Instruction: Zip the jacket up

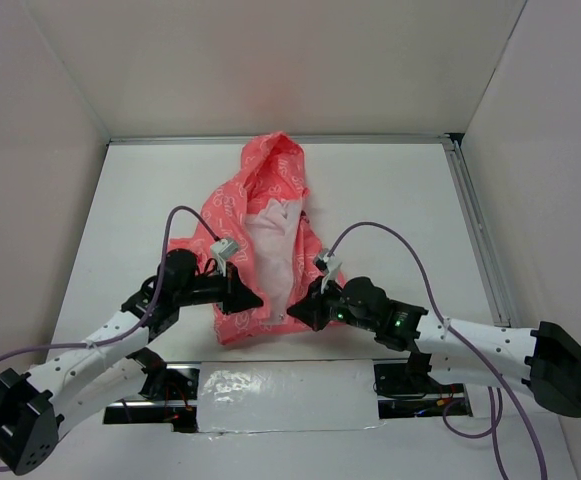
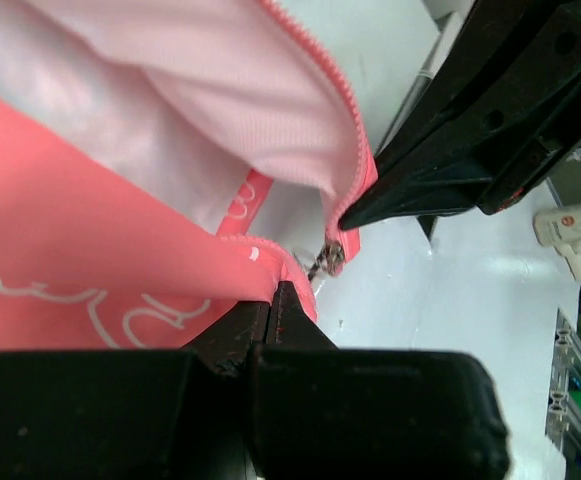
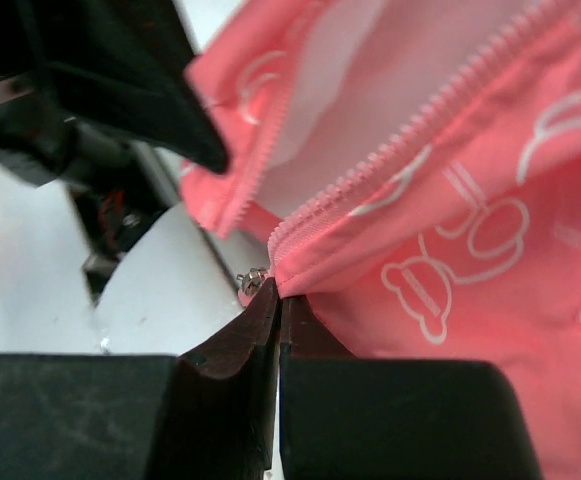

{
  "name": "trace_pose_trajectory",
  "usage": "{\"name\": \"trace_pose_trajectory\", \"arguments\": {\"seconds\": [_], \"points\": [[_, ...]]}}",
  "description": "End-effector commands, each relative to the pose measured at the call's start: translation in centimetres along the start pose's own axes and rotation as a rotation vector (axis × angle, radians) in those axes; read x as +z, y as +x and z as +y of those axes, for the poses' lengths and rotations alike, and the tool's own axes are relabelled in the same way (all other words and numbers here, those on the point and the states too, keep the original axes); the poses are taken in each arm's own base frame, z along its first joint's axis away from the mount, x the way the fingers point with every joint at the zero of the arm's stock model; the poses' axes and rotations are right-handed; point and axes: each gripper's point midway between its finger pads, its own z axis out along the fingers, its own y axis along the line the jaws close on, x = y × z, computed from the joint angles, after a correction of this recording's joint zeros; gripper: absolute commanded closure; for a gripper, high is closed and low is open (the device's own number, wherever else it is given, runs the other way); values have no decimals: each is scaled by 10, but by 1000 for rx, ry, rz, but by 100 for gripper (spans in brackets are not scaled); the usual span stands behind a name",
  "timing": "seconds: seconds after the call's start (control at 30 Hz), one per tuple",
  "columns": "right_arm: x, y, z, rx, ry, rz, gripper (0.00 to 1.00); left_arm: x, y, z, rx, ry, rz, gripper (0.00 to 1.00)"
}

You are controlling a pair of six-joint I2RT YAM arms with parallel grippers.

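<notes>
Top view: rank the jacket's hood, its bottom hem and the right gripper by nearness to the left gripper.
1. Bottom hem, pinched in the left gripper's fingers.
2. Right gripper, just to its right.
3. Hood, at the far end.

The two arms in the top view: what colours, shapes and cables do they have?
The left arm and right arm have white perforated links with black joints and bases. A purple cable loops to each wrist. The left pincer and right pincer are black, with tapering fingers.
</notes>
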Motion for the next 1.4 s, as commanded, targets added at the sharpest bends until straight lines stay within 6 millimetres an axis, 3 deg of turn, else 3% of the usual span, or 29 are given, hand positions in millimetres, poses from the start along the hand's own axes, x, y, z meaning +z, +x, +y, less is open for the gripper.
{"name": "trace_pose_trajectory", "arguments": {"seconds": [0.0, 0.23, 0.5, 0.7, 0.9, 1.13, 1.37], "points": [[-8, -26, 40, -128, -230, -99, 100, -3, -19, -30, 129, 141, -55, 100], [-12, -20, 53, -227, -330, -69, 100, -3, -24, -37, 189, 176, -69, 100], [-10, -23, 46, -224, -292, -67, 100, -6, -21, -45, 203, 229, -78, 100], [-10, -36, 50, -191, -304, -135, 100, -4, -28, -39, 81, 165, -106, 100], [-7, -47, 43, -170, -250, -173, 100, 0, -22, -34, -15, 133, -84, 100], [-7, -34, 33, -157, -207, -125, 100, 0, -23, -34, -65, 106, -76, 94], [-9, -29, 21, -141, -160, -125, 100, -2, -19, -44, -152, 136, -57, 100]]}}
